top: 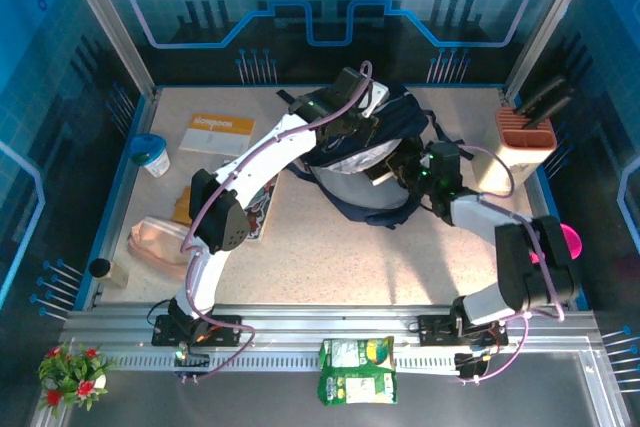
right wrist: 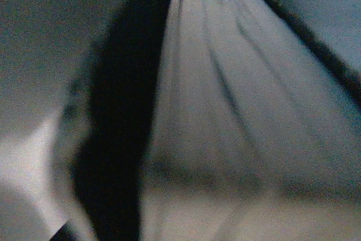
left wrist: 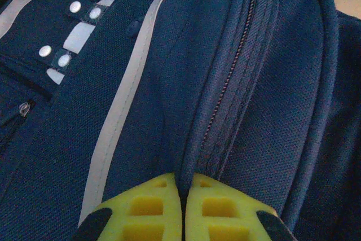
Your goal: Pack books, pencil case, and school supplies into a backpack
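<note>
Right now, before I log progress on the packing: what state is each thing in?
backpack, mouth open, pale lining showing.
left pincer, shut on backpack fabric beside a zipper.
right pincer, at the backpack's mouth; open or shut unclear.
orange book, flat on the table, not packed.
pink pencil case, lying on the table, not packed.
lidded cup, upright, lid on.

The left arm [top: 215, 217] rises from its base at the near left, bends at the elbow and stretches its pale forearm far and to the right. The left gripper [left wrist: 183, 190] has its yellow fingers [left wrist: 149, 210] pressed together, pinching a fold of the backpack [left wrist: 169, 83]. The right arm [top: 525, 267] folds at the near right and reaches left. The jaw gap of the right gripper [top: 400, 175] cannot be made out.
</note>
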